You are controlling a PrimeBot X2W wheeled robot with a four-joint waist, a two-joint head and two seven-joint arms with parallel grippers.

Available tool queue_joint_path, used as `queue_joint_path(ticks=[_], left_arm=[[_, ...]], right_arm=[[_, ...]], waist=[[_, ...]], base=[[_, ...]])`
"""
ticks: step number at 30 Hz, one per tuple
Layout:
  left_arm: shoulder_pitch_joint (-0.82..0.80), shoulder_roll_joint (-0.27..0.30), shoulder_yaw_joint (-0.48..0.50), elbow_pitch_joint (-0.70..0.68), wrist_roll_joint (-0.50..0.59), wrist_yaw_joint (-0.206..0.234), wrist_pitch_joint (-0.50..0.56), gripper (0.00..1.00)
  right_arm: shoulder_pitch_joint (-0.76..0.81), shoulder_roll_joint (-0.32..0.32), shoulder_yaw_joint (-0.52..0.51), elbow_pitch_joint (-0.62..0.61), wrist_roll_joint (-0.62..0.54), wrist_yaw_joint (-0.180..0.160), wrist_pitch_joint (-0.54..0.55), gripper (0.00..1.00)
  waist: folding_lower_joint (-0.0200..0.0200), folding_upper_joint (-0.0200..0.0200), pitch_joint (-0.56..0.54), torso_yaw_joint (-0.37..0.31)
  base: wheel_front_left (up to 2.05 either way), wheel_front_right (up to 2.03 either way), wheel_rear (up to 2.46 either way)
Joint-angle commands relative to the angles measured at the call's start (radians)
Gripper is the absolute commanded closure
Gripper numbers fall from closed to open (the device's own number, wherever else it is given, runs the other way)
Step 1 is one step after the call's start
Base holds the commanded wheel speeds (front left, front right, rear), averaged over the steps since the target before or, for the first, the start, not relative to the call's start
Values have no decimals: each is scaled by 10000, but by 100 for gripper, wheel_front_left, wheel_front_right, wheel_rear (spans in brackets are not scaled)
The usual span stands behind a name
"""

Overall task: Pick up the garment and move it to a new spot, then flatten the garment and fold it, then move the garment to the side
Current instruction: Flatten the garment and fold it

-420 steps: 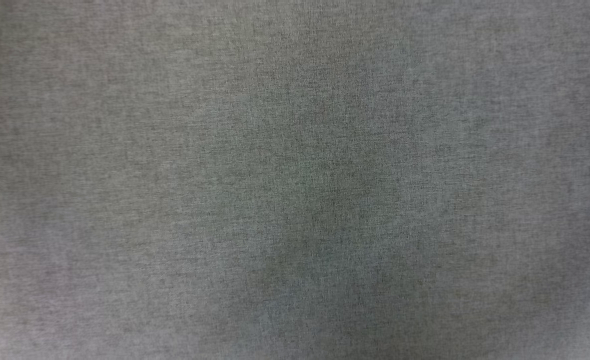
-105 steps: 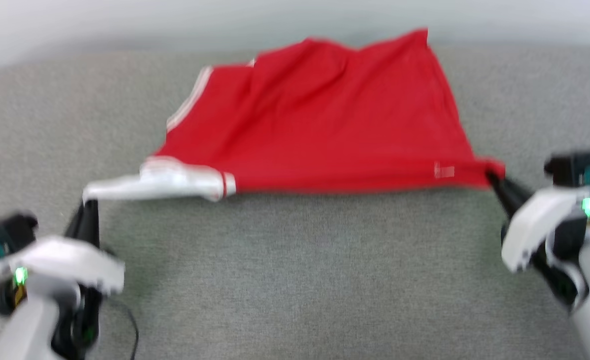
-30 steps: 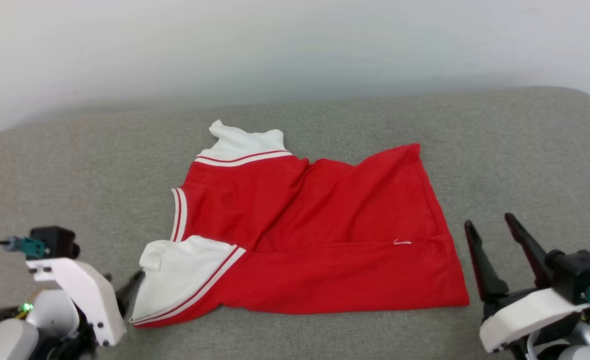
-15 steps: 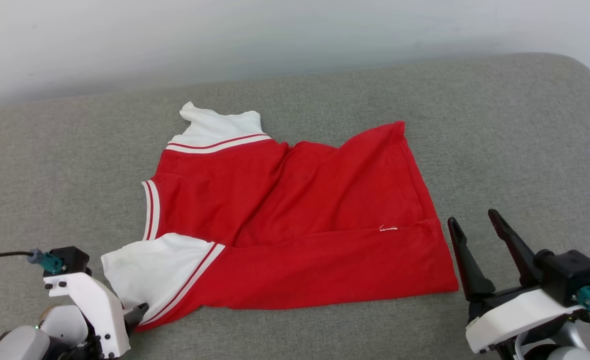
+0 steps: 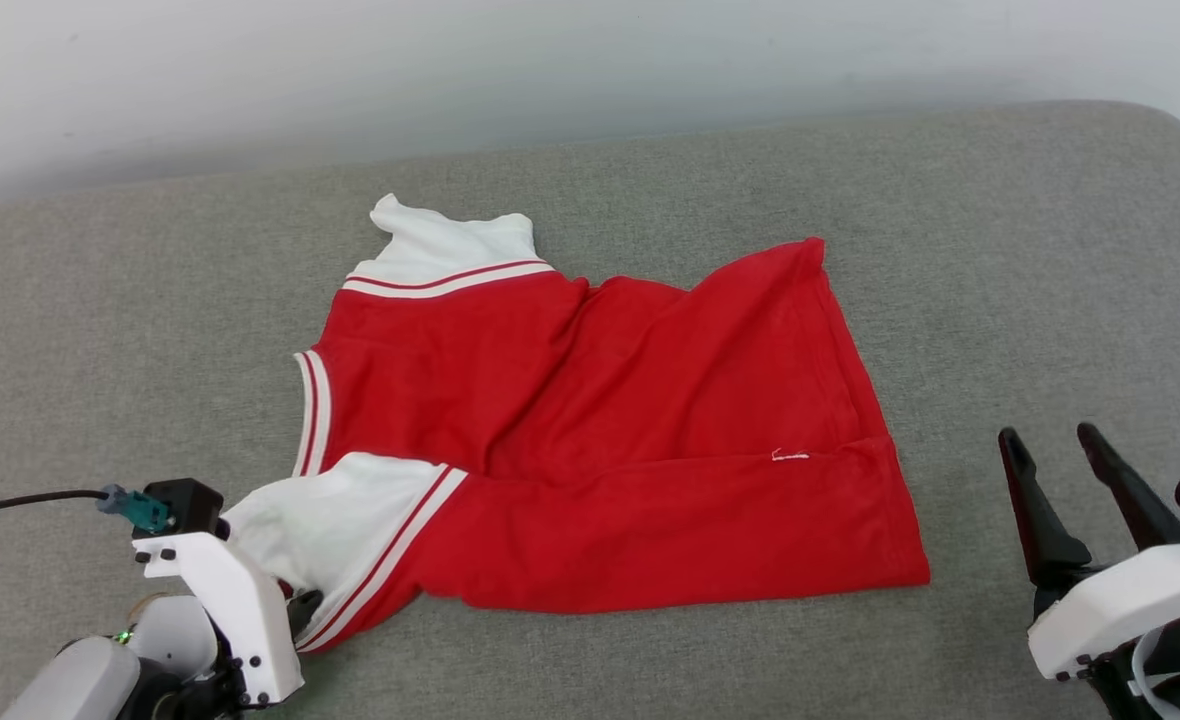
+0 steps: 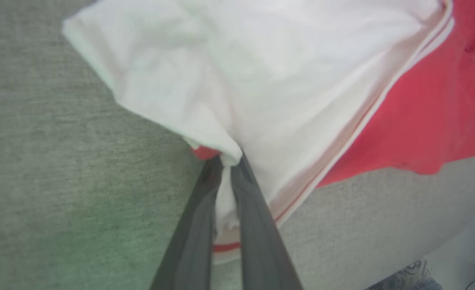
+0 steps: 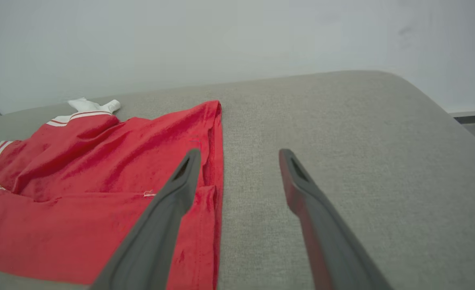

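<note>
Pinching the garment (image 5: 600, 450) by its white sleeve (image 6: 261, 80), left jaws clenched in wrist view, right jaws spread, empty.

We see a grey, woven-cloth bench (image 5: 1000, 250) spreading across the head view, its far corner at two o'clock rounded off. Behind it, from nine round to three o'clock, stands a plain pale wall (image 5: 550, 60). In the right wrist view a dark skirting strip (image 7: 473, 117) runs along the wall's foot at three o'clock.
</note>
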Motion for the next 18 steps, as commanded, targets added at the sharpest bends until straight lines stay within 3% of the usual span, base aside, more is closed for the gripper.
queue_joint_path(ticks=[1, 10, 18], left_arm=[[140, -202, -35, -46, 38, -3, -181, 100], [150, 234, 525, -1281, 295, 285, -941, 100], [53, 330, 612, -1991, 362, 416, -1023, 100]], right_arm=[[-136, -143, -45, 147, 273, -8, 414, 0], [-304, -911, 172, 1378, 1752, -8, 4663, 0], [-1458, -897, 675, 2521, 2379, -8, 5630, 0]], waist=[[1, 0, -35, 61], [1, 0, 49, 569], [1, 0, 543, 859]], base=[[0, 0, 0], [0, 0, 0], [0, 0, 0]])
